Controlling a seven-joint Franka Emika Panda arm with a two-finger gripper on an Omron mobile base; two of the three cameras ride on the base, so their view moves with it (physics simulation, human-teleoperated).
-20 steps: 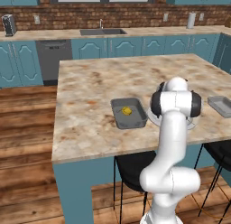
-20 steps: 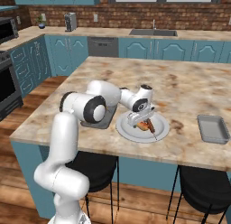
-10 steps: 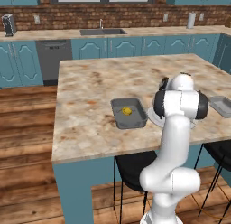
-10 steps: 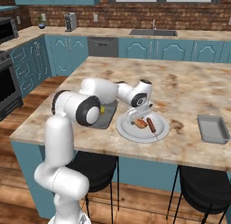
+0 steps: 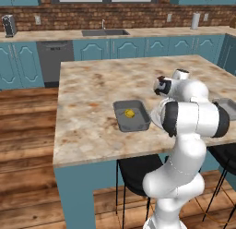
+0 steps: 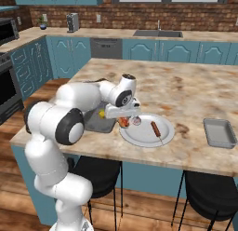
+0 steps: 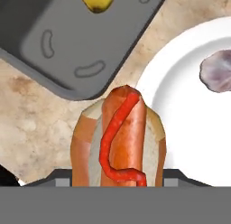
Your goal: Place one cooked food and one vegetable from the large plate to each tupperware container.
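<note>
- My claw [image 6: 126, 119] hangs over the counter's front part, at the left rim of the plate [image 6: 148, 130], and it is closed on a hot dog [image 7: 118, 139] — sausage in a bun with a red squiggle of sauce down its length.
- In the hand view the hot dog rises between my tips, its far end over the strip of counter [image 7: 36, 112] between the plate's edge and the near corner of a tray [image 7: 72, 38].
- That tray [image 5: 131, 115] lies left of the plate, near the counter's front edge; the yellow vegetable [image 5: 130, 113] sits inside it, about mid-tray in the left base view.
- The same lump [image 7: 96, 1] shows at the top of the hand view, on the tray floor.
- On the plate a second sausage [image 6: 155, 129] lies right of centre, pointing roughly toward the counter's front edge.
- A pale purplish lump [image 7: 216, 73] rests on the plate too — I cannot tell what it is.
- The second tray [image 6: 220, 132] stands well apart, toward the counter's right end near the front edge, right of the plate.
</note>
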